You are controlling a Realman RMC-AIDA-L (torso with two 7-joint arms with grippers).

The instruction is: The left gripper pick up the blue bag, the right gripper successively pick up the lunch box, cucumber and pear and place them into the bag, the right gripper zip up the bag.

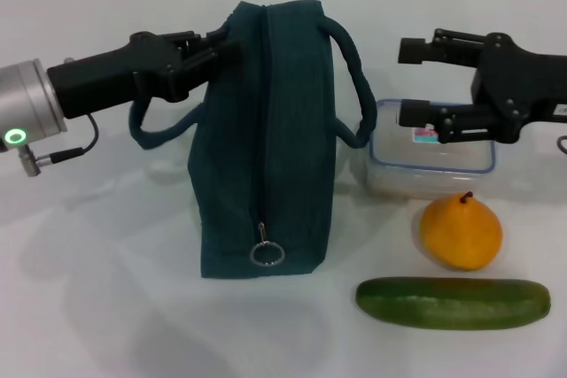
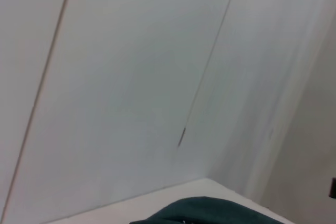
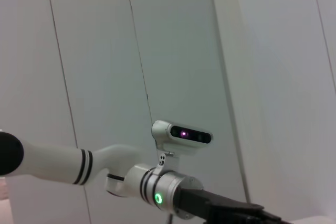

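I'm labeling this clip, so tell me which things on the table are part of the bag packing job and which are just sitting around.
Part of the job:
blue bag, zipper shut
lunch box
pear
cucumber
left claw at the bag's top edge
right claw, open over the lunch box

Just sitting around:
nothing else on the white table

We see a dark teal bag with a silver zip ring, standing on a plain white worktop. Both the left gripper and right gripper are matte black. Beneath the right gripper sits a clear lunch box with a blue-edged lid, near an orange-yellow pear and a dark green cucumber.
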